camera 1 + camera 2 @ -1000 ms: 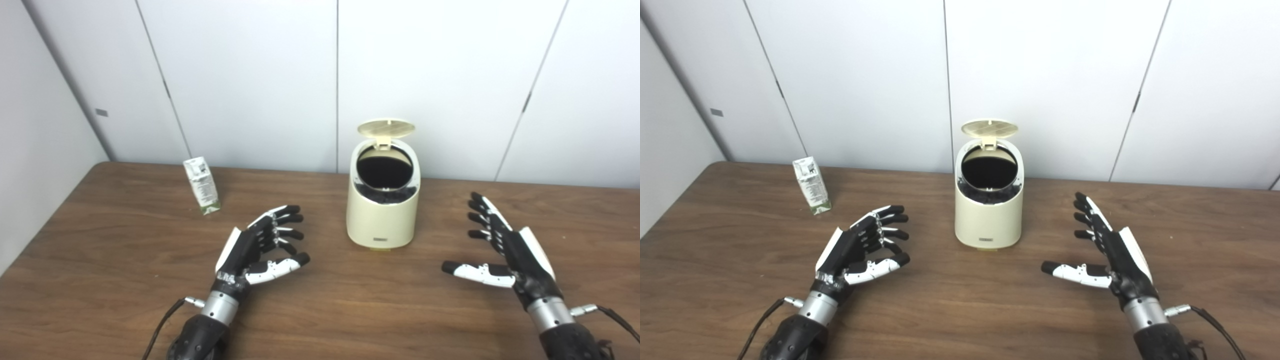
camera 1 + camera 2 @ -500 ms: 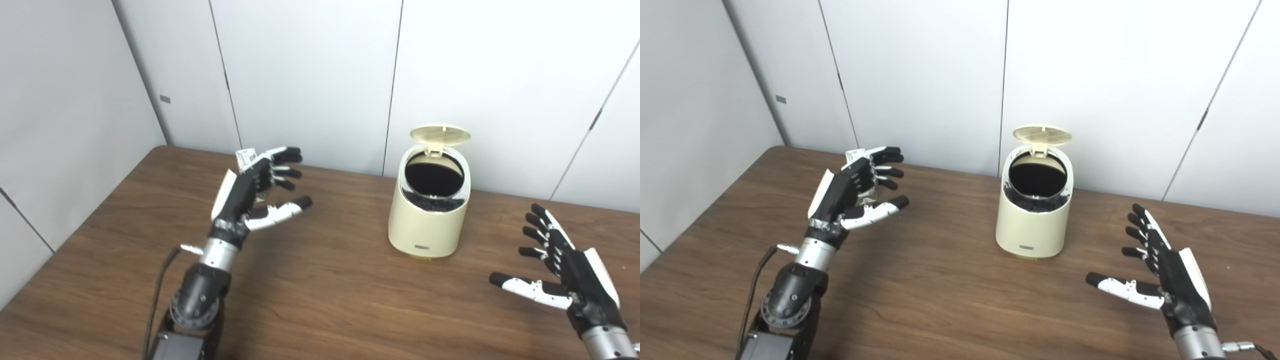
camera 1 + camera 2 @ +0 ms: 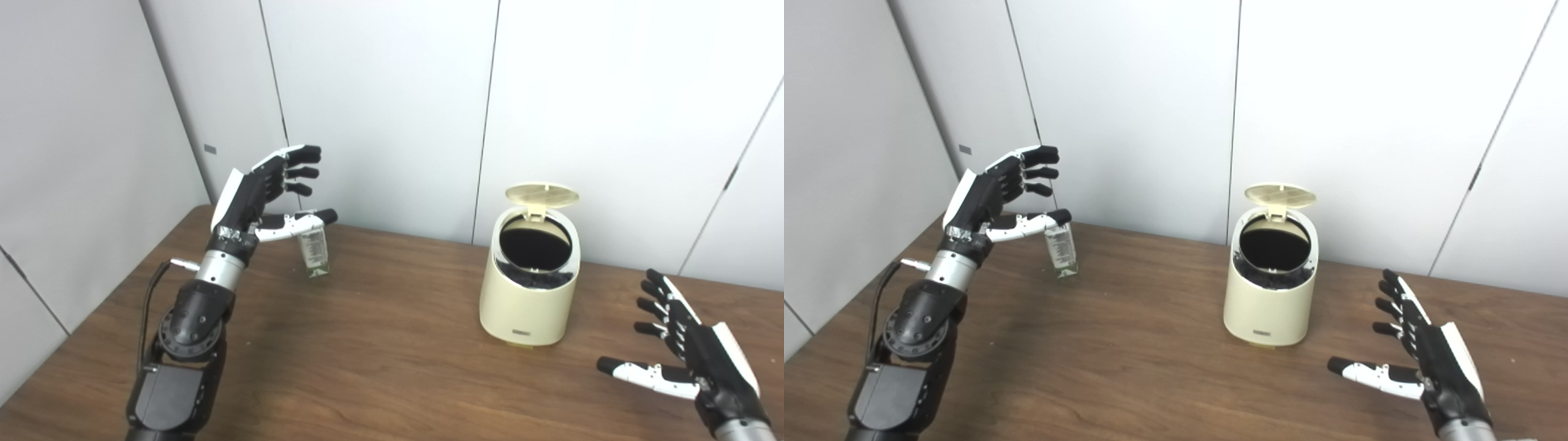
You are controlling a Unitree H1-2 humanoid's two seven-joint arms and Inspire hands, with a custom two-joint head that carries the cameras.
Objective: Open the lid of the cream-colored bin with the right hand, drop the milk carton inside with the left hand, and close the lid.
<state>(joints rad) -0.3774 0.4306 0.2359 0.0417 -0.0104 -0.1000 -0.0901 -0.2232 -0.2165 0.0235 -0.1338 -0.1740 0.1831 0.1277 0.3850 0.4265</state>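
Observation:
The cream-colored bin (image 3: 529, 295) stands on the wooden table (image 3: 380, 361), its round lid (image 3: 542, 195) tipped up and open, showing a dark inside. The milk carton (image 3: 313, 251) stands upright near the table's far left. My left hand (image 3: 266, 193) is raised above the carton, open, fingers spread, its thumb just over the carton's top; it holds nothing. My right hand (image 3: 692, 358) is open, palm inward, low to the right of the bin and apart from it.
White wall panels (image 3: 392, 104) rise right behind the table, and a wall stands along its left side. A black cable (image 3: 150, 300) hangs from my left wrist.
The camera has turned left and tilted. My left hand has gone up and away from me, from beside the bin to above the carton. My right hand has kept its open pose.

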